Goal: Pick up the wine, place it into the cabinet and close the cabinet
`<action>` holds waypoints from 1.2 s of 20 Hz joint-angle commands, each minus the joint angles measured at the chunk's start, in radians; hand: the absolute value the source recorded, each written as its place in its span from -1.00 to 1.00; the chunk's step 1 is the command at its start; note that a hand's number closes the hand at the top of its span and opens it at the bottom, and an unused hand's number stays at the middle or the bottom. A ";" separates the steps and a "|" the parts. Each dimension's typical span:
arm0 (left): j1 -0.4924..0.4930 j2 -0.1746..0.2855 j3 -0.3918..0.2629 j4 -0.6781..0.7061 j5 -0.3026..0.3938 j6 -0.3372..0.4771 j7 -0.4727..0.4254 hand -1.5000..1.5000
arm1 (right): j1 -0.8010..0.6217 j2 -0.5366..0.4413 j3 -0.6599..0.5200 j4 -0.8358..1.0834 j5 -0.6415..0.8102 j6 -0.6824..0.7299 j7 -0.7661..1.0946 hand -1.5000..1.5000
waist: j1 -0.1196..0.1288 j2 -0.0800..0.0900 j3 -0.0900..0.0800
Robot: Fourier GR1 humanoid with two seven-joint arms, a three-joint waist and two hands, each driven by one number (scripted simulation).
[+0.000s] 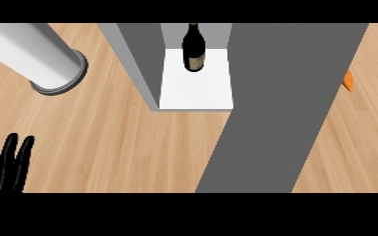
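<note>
A counter [111, 140] of pale wood, its grain running up and down the view, was seen from steeply above and filled most of the picture. On it, towards the far side, a cabinet [140, 65] with grey walls was set, and its opening was left uncovered. Inside, a white floor [199, 90] was shown between the grey side walls. The wine [194, 50], a dark bottle with a tan label, was found inside the cabinet, stood on that white floor towards the back of the compartment, apart from both side walls and held by nothing. The door [280, 110], a broad dark grey panel, was swung open at the cabinet's right and was spread from the top of the view down to its lower edge, so that much of the counter on that side was hidden. Just beyond the door, at the right edge, a small orange object [348, 81] was partly shown; what it was could not be told. At the upper left a large pale grey cylinder [40, 55] with a darker rim was seen tilted over the wood. The left hand [15, 162] was shown at the lower left edge, its black fingers held straight and pointed upward, with nothing grasped.
</note>
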 commanded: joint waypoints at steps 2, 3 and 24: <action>0.057 0.005 0.056 0.033 0.025 -0.094 -0.032 -1.00 | 0.017 0.017 0.238 -0.161 0.172 -0.104 0.027 1.00 | -0.006 -0.003 -0.001; 0.065 0.044 0.121 0.019 0.070 -0.135 -0.011 -1.00 | -0.035 0.017 0.243 -0.157 0.177 -0.165 0.066 1.00 | 0.002 -0.002 -0.001; -0.007 0.004 0.180 0.073 0.123 -0.240 0.089 -1.00 | -0.643 0.010 0.237 0.172 0.270 -0.612 0.070 1.00 | 0.029 0.012 -0.002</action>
